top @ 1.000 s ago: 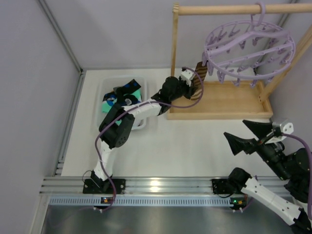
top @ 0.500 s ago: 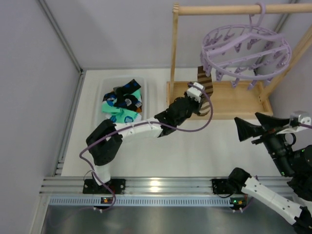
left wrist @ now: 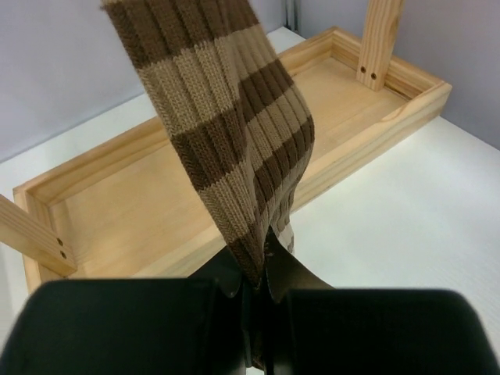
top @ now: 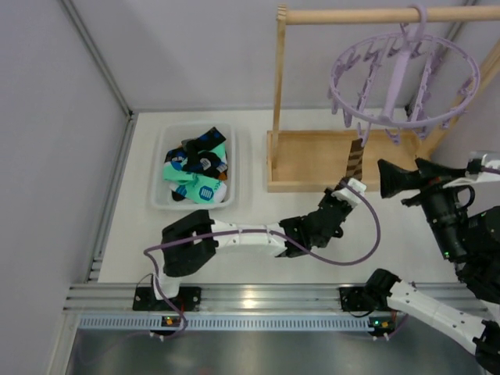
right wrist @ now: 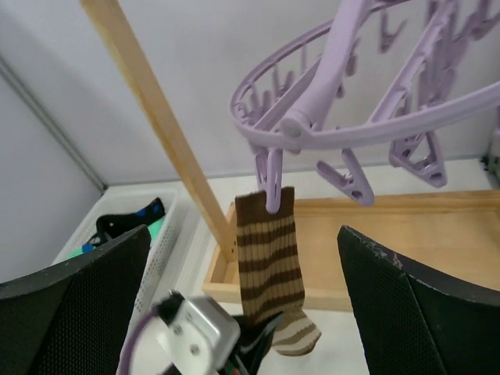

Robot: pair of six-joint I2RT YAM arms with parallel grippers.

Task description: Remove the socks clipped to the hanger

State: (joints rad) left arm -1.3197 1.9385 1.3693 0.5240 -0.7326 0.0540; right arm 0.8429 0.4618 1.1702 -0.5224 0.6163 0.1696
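Several soft knitted socks [top: 197, 168], mint-teal ones and black ones bearing small blue-and-white square marks too small to read, lie heaped in a white rectangular plastic bin [top: 162, 152] at the left of the pale table [top: 258, 211]. To the right of the bin stands a wooden frame [top: 279, 78] of light, smooth timber, with a shallow box-shaped tray [top: 308, 160] as its base and a round rail across the top. Just in front of the tray's near edge, the left gripper [top: 344, 196] has its black jaws pressed together on the lower end of one brown striped sock [top: 355, 160]; in the left wrist view the ribbed fabric, banded in dark brown and tan, rises out of the pinch [left wrist: 260, 273] and slants up to the left over the tray. The top of that sock is caught in a single lavender clip [right wrist: 272, 183] on the near rim of the hanger [top: 402, 78], a round plastic ring with spokes and many dangling clothespin clips, hooked on the rail. No writing shows on the sock or the hanger. Farther right, the right gripper [top: 414, 178] hangs in the air with its black, mesh-textured fingers [right wrist: 78, 312] spread wide and holding nothing, near the sock and below the ring, touching neither.
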